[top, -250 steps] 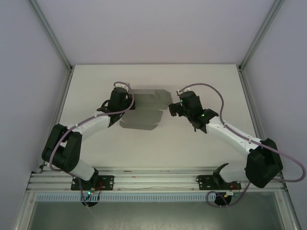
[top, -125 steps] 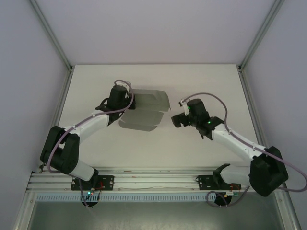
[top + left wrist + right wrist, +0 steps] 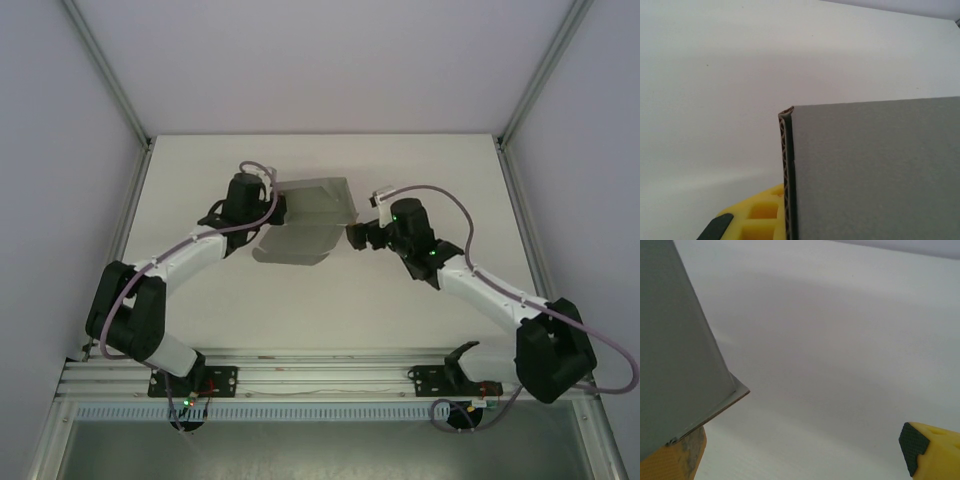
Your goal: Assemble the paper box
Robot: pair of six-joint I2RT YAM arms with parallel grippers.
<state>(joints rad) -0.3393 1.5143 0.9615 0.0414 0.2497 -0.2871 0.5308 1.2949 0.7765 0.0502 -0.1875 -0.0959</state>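
Above table (image 3: 330, 310) middle: paper box (image 3: 312, 205), grey card partly folded, lifted off the surface;
Left gripper (image 3: 272, 207): left of table middle; fingers (image 3: 757, 217) clamped on the paper box's left edge;
Right gripper (image 3: 350, 236): right of table middle; fingers (image 3: 930, 447) spread wide; one touching the paper box's corner

Even, soft overhead light; faint shadows; wrist close-ups slightly blurred.

Noting matt grey card, fluted at the cut edge, on box (image 3: 875, 170); seeing smooth matt white on table (image 3: 715, 75).
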